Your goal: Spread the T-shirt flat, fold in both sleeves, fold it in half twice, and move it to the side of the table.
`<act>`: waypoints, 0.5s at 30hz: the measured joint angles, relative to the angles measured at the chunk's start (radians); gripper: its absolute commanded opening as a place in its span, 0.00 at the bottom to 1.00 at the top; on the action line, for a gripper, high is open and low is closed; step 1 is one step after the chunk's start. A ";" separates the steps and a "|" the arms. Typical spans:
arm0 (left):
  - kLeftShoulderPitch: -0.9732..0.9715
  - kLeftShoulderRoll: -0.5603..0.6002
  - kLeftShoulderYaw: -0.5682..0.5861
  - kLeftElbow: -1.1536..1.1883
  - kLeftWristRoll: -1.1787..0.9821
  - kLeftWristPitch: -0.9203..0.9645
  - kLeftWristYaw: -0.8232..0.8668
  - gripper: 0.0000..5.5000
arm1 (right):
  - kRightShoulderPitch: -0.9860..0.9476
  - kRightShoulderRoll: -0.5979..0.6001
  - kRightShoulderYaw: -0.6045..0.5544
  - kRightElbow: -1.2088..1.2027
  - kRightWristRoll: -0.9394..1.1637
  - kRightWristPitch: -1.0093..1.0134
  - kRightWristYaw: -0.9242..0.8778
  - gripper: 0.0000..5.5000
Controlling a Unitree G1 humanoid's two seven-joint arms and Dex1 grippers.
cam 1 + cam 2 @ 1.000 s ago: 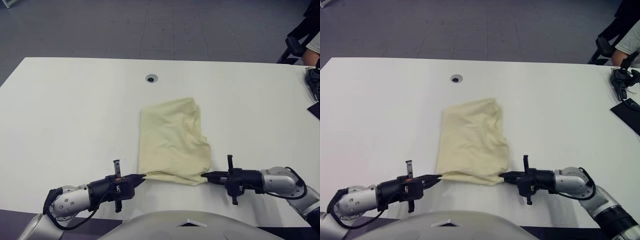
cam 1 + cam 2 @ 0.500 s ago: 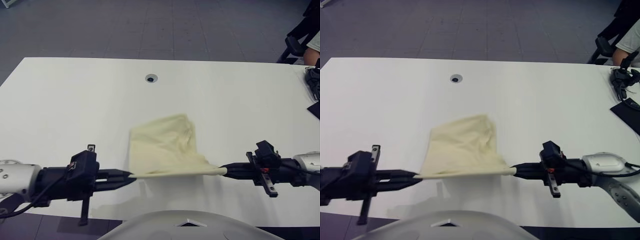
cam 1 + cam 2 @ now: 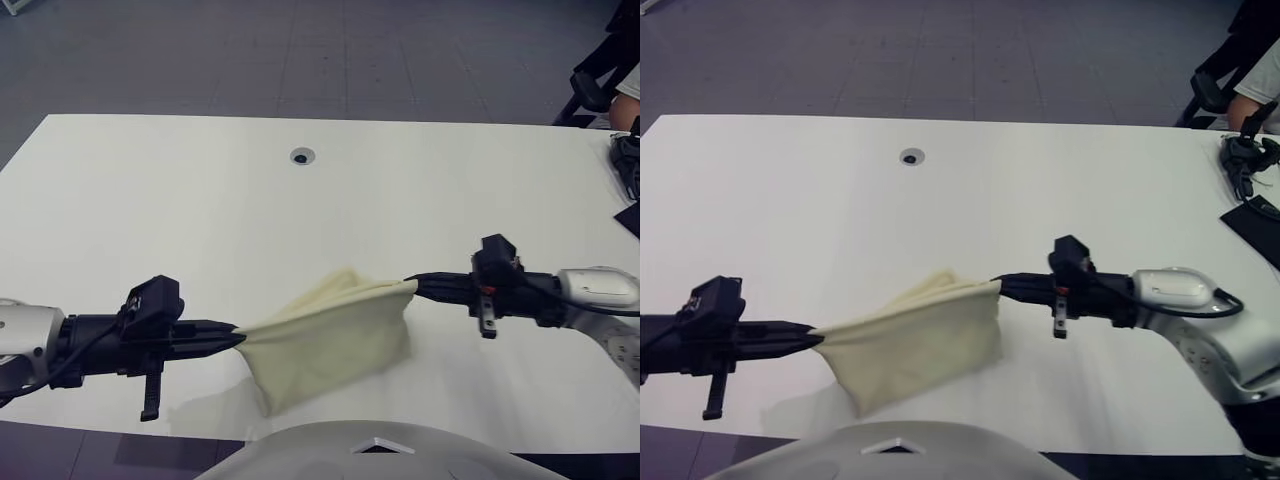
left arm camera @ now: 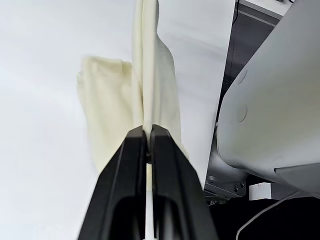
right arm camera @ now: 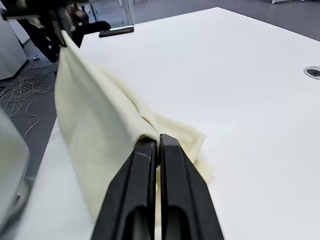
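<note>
The pale yellow T-shirt (image 3: 328,335) hangs partly in the air above the near part of the white table (image 3: 150,210), stretched between both grippers. My left gripper (image 3: 238,340) is shut on its near left corner, in the air near the table's front edge. My right gripper (image 3: 412,285) is shut on the other corner, farther right. The cloth droops below the taut top edge, and its lower tip (image 3: 268,405) reaches toward the table front. In the left wrist view the black fingers (image 4: 136,145) pinch the T-shirt (image 4: 155,80). In the right wrist view the fingers (image 5: 147,150) clamp a fold of the T-shirt (image 5: 90,125).
A round cable hole (image 3: 302,156) sits in the table's far middle. Black items (image 3: 1245,165) lie at the table's far right edge, beside a person's arm at the frame edge. The table's front edge runs just under the hanging cloth.
Both grippers have lifted one edge of the T-shirt off the table. The right gripper rose and moved away from me; the cloth, flat a second ago, now hangs between them.
</note>
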 measured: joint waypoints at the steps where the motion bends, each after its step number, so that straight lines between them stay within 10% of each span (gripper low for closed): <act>1: 0.019 -0.007 0.002 -0.007 0.008 0.002 -0.008 0.00 | -0.017 0.028 0.030 0.020 -0.047 -0.008 -0.010 0.01; 8: 0.013 -0.053 -0.140 0.038 0.210 -0.066 0.058 0.00 | -0.077 0.181 0.113 0.138 -0.233 -0.038 -0.038 0.01; 15: -0.045 -0.088 -0.283 0.112 0.332 -0.101 0.121 0.08 | -0.100 0.300 0.081 0.166 -0.254 0.011 -0.134 0.23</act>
